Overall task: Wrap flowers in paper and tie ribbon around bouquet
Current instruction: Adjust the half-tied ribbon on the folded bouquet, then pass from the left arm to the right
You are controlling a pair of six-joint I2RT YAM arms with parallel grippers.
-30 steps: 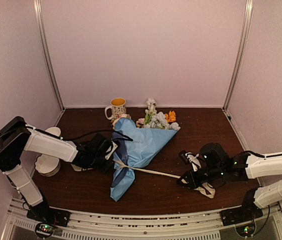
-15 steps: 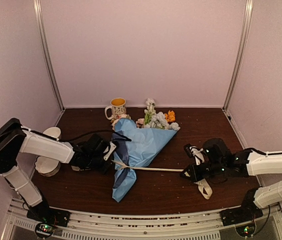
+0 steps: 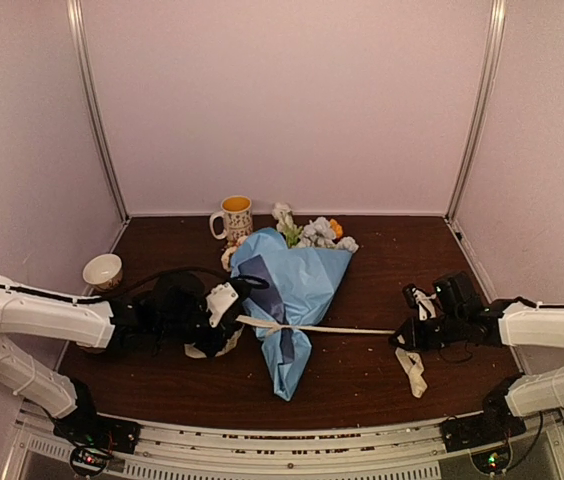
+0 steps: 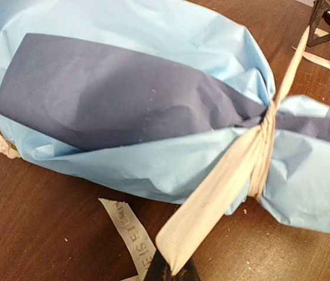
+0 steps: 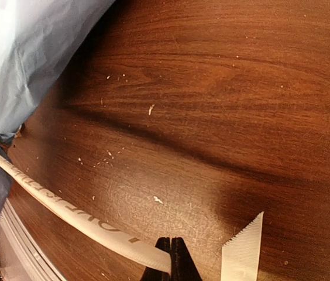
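The bouquet [image 3: 297,285] lies in mid-table, a cone of light blue paper [image 4: 153,23] with a navy fold. The flowers [image 3: 314,232] show at its far end. The ribbon [image 3: 347,330] is wound round the cone's narrow waist [image 4: 261,158] and stretches taut to both sides. My left gripper [image 3: 230,318] is shut on the ribbon's left run [image 4: 212,205], just left of the cone, fingertips low in the left wrist view [image 4: 171,272]. My right gripper [image 3: 402,338] is shut on the right run [image 5: 65,208], its tips [image 5: 171,253] pressed together over the band.
A white-and-yellow mug [image 3: 234,215] stands behind the bouquet. A small bowl [image 3: 103,270] sits at the far left. A loose ribbon tail [image 3: 414,372] lies by the right gripper, and a lettered tail [image 4: 133,234] by the left one. Crumbs dot the wooden table [image 5: 223,88].
The grippers have drawn apart, the right one moving right, pulling the ribbon straight and tight. The bouquet slid right and swung so its narrow end points toward the near edge.
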